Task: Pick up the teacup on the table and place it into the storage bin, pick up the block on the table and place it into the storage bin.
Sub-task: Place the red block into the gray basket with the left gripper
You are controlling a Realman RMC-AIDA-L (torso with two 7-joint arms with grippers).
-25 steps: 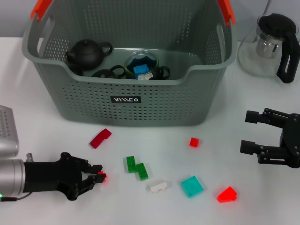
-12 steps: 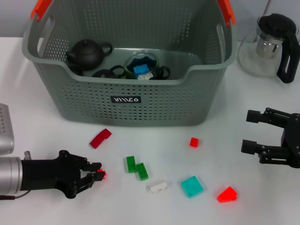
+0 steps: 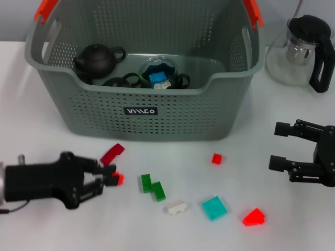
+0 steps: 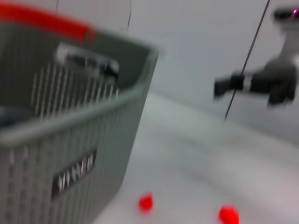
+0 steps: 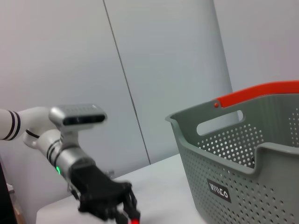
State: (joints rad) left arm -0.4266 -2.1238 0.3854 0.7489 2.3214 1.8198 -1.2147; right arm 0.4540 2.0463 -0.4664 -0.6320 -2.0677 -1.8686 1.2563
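Note:
My left gripper [image 3: 111, 177] is at the front left, shut on a small red block [image 3: 120, 179] and held in front of the storage bin [image 3: 152, 120], beside a curved red block [image 3: 112, 153]. The grey perforated bin holds a black teapot [image 3: 97, 59], dark teacups [image 3: 116, 81] and a glass cup with a blue block [image 3: 159, 73]. No teacup shows on the table. The right wrist view shows the left gripper [image 5: 122, 212] with the red block [image 5: 134, 220] near the bin [image 5: 243, 172]. My right gripper [image 3: 277, 146] rests open at the far right.
Loose blocks lie on the white table: green [image 3: 153, 186], white [image 3: 177, 208], teal [image 3: 214, 207], a small red cube [image 3: 216, 158] and a red wedge [image 3: 253, 216]. A glass teapot with a black handle [image 3: 301, 49] stands at the back right.
My left gripper has lifted and moved toward the bin and slightly right, carrying the small red block. The right arm has not moved.

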